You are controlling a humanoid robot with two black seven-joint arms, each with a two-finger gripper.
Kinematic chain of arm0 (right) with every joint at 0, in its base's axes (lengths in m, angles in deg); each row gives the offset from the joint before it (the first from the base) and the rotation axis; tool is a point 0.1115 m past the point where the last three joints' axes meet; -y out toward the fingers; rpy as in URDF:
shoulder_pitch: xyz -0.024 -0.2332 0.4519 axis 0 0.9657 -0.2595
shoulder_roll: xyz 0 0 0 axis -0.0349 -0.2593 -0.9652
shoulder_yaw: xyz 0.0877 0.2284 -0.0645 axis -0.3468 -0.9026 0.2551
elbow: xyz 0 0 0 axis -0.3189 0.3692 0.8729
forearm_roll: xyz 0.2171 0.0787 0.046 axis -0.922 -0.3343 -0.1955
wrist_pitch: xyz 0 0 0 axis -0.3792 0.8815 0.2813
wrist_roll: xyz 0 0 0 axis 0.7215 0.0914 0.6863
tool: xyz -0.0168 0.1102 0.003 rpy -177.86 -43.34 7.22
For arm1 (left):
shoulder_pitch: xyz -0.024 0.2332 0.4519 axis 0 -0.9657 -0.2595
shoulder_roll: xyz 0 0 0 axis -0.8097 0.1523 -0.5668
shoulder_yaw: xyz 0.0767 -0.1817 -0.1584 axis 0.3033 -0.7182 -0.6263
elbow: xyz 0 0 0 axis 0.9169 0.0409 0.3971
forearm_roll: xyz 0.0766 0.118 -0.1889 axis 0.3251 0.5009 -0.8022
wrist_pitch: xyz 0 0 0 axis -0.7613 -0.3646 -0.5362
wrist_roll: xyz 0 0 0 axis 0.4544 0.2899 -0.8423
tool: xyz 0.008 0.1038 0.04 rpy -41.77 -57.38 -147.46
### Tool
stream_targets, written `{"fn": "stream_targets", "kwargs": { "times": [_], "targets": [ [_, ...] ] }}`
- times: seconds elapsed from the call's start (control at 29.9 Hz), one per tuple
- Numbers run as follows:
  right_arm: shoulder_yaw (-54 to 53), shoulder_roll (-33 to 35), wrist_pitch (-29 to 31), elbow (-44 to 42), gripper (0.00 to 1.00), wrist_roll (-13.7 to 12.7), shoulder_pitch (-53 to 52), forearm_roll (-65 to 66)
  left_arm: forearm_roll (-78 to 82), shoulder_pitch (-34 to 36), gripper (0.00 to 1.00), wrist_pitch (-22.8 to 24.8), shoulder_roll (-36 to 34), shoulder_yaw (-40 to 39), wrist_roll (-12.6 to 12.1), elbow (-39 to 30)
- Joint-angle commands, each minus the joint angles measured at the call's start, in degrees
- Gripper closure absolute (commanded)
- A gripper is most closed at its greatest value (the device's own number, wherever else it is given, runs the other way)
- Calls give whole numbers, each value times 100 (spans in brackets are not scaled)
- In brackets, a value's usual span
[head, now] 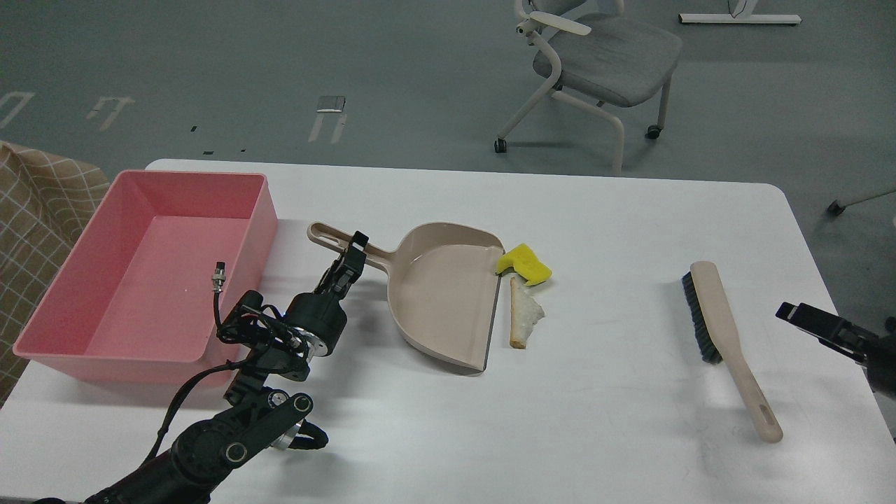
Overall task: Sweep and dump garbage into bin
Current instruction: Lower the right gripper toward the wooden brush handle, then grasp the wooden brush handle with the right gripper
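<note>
The garbage lies mid-table: a yellow sponge chunk (525, 264) and a torn white bread slice (523, 312) with brown crust, both just right of the mouth of a beige dustpan (441, 297). The pink bin (262, 210) stands at the left and holds no scraps. My left gripper (352, 254) sits on the dustpan's handle (323, 236), its fingers closed around it. My right gripper (794, 313) comes in low from the right edge, to the right of a beige brush (721, 315); its fingers cannot be told apart.
The white table (616, 231) ends close behind the bin and to the right of the brush. A grey wheeled chair (602, 56) stands on the floor beyond the far edge. A checked brown cloth (35, 203) lies left of the bin.
</note>
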Motion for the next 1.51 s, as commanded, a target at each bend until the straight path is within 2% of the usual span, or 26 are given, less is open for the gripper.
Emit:
{"fn": "stream_targets", "kwargs": {
  "times": [0.0, 0.37, 0.97, 1.47],
  "targets": [
    [218, 8, 0, 51, 9, 4, -178, 39, 0, 0, 73, -1, 0, 1, 2, -1],
    [728, 26, 0, 104, 10, 13, -292, 514, 0, -9, 73, -1, 9, 1, -7, -1],
    [1071, 456, 0, 526, 11, 162, -160, 610, -9, -27, 73, -1, 26, -8, -7, 8],
    [1352, 404, 0, 552, 13, 162, -213, 883, -9, -18, 73, -1, 35, -17, -7, 8]
  ]
}}
